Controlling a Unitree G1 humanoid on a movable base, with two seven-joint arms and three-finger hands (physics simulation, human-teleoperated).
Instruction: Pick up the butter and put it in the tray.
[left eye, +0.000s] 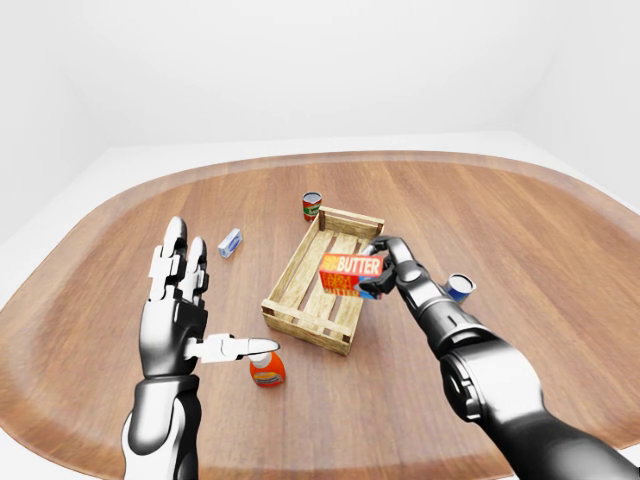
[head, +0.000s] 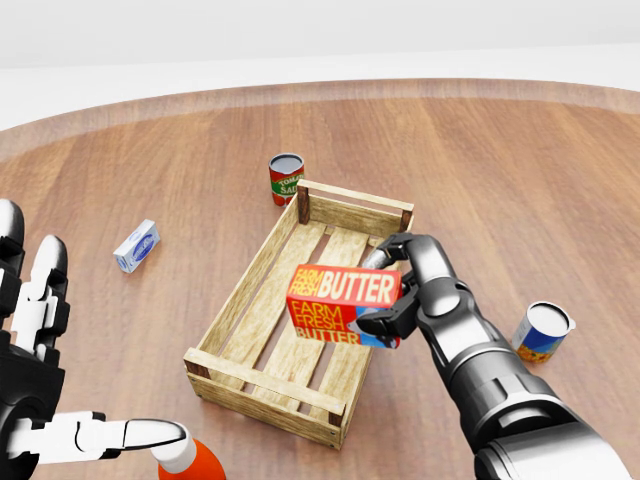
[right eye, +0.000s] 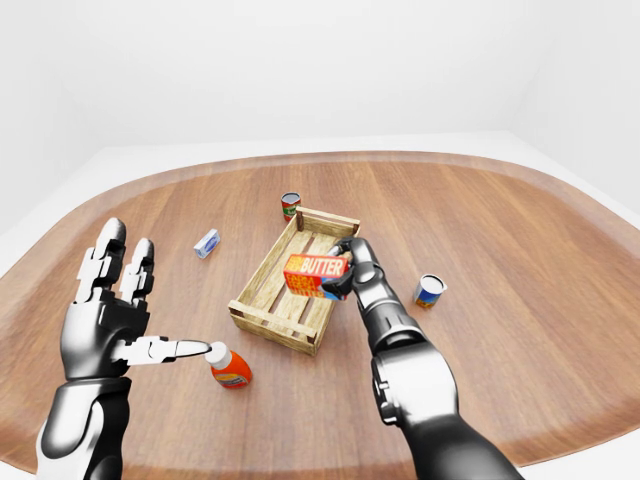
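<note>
Right hand (head: 405, 290) clamped round butter box (head: 343, 305), fingers on its right end, label facing camera. Box carried in air above crate (head: 262, 262), over slats near crate's right wall – placed for drop inside, not yet released. Left hand (left eye: 180, 300) spread open, empty, well left of crate, clear of work. Red can (head: 285, 179) just beyond crate's far corner; blue can (head: 540, 332) right of crate; orange bottle (right eye: 228, 367) near crate's low end. Next call: lower, let go.
</note>
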